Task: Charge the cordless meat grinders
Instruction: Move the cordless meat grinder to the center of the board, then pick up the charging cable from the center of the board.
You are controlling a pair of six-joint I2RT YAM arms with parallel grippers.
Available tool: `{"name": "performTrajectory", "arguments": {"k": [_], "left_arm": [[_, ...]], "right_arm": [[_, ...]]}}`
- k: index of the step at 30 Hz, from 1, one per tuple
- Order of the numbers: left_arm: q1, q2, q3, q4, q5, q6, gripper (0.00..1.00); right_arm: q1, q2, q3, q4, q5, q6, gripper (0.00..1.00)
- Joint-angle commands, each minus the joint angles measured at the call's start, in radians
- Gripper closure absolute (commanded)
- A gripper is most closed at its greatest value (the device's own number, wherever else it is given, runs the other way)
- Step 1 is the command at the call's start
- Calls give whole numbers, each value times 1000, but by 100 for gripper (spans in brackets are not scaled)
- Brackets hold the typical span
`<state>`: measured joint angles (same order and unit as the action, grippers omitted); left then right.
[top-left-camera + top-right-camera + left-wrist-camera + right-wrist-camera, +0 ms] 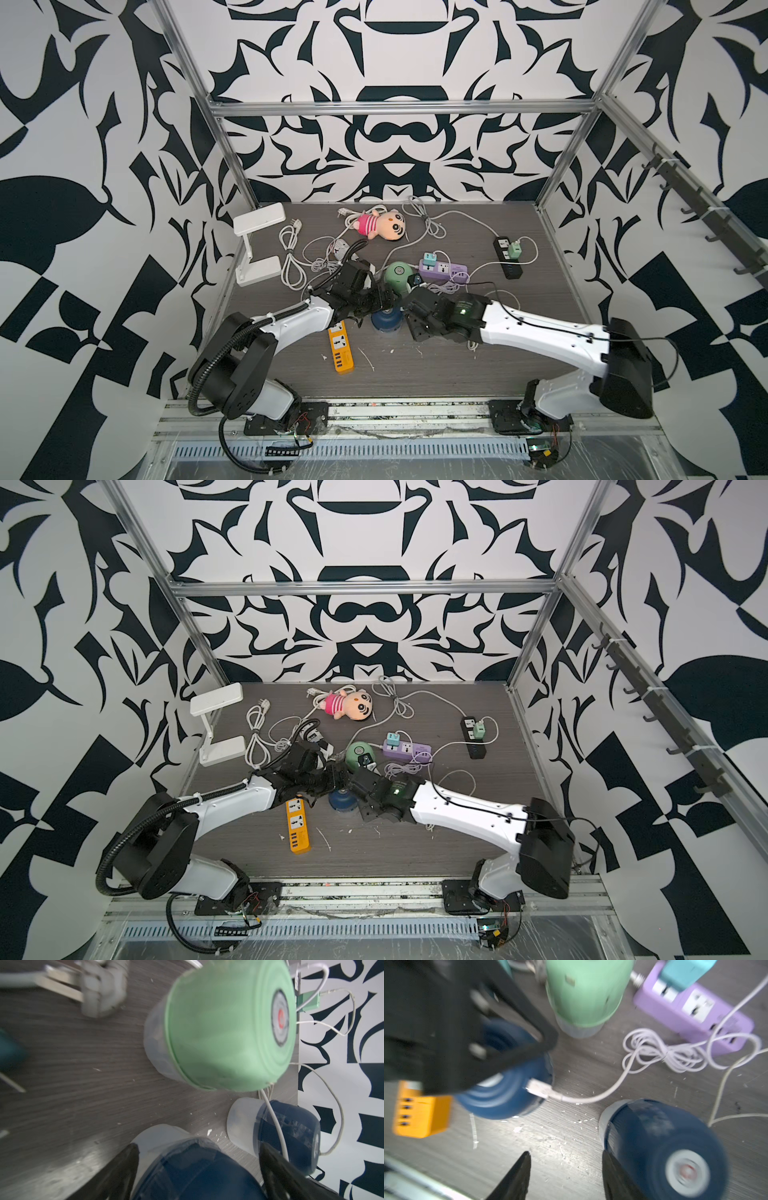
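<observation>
The near dark blue grinder (508, 1095) stands upright near the middle of the table (457, 365), between the two arms in both top views. The left gripper (198, 1153) has its fingers (126, 1167) spread wide down either side of the grinder's dome and appears to clamp it steady. A white plug (538, 1088) sits against the grinder's side at the end of a white cable (602, 1095). The blur hides whether it is fully seated in the port. The right gripper (566, 1154) hangs just beside it, its fingers apart with nothing between them.

The step in hand looks like plugging in this grinder. To do it well, the left arm should hold its brace so the light body cannot spin or slide. The right arm should draw back without snagging the cable, since a tug could pull the plug out. If the plug sits crooked, it wants a fresh pinch and a straight push along the port's axis.

The second dark blue grinder (660, 1142) stands close by the right fingers, an easy thing to knock. The mint green grinder (398, 272) stands just behind, beside the purple power strip (691, 1012) where the cable's slack lies coiled. The orange power strip (340, 349) lies under the left arm.
</observation>
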<state>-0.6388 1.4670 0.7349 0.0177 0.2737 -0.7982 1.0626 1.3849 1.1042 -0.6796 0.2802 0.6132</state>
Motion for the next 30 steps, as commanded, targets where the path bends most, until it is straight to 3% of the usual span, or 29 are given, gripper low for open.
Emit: {"name": "performTrajectory", "arguments": {"k": [1, 6, 14, 19, 20, 26, 30], "left_arm": [[-33, 6, -21, -4, -18, -36, 8], [-40, -22, 21, -71, -63, -16, 6], [-32, -118, 180, -382, -287, 138, 0], [15, -145, 231, -470, -352, 186, 1], [32, -149, 233, -476, -350, 186, 1], [155, -135, 259, -513, -323, 192, 0], [216, -85, 298, -542, -324, 214, 2]], "right_arm": [[-17, -56, 55, -42, -1, -32, 38], [-70, -69, 88, -34, -18, -65, 37], [-206, -38, 148, -6, -77, 11, 32], [-231, -44, 196, -3, -42, -2, 18], [-246, -53, 184, 22, -63, -14, 1], [-365, -68, 114, 149, -226, -91, 0], [-384, -44, 130, 158, -251, -149, 14]]}}
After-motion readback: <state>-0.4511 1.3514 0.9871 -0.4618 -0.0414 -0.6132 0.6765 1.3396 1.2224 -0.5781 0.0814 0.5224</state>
